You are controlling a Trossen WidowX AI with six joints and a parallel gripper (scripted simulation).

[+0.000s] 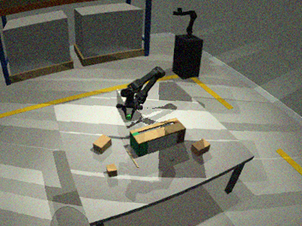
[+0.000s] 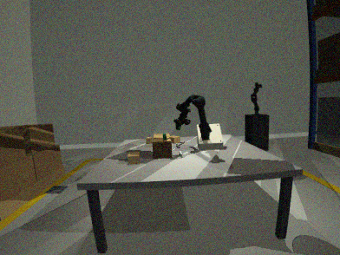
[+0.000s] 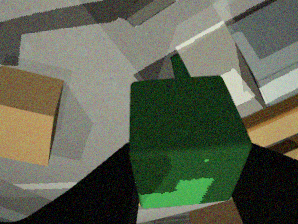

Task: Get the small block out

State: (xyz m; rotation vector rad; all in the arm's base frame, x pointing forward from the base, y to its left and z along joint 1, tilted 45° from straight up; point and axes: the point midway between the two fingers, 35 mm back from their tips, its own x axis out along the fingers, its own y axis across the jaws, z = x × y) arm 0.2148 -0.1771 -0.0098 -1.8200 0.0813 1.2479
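The small green block (image 1: 128, 116) (image 2: 178, 127) (image 3: 185, 112) is held up in the air, between the black fingers of my gripper (image 1: 128, 115) (image 2: 178, 125) (image 3: 178, 148), which is shut on it. The block fills the middle of the wrist view and hides part of what lies beneath. The box (image 1: 158, 133) (image 2: 162, 150) (image 3: 276, 126) stands upright on the table (image 1: 183, 191) (image 2: 217, 171), with a wooden top and a green end. In the top view the block hangs behind and left of the box, apart from it. The shelf inside cannot be made out.
A wooden block (image 1: 102, 143) lies left of the box, a smaller one (image 1: 112, 170) nearer the front, and another (image 1: 201, 146) right of the box. A thin stick (image 1: 133, 157) lies by the green end. One wooden block (image 3: 25, 135) shows at the wrist view's left.
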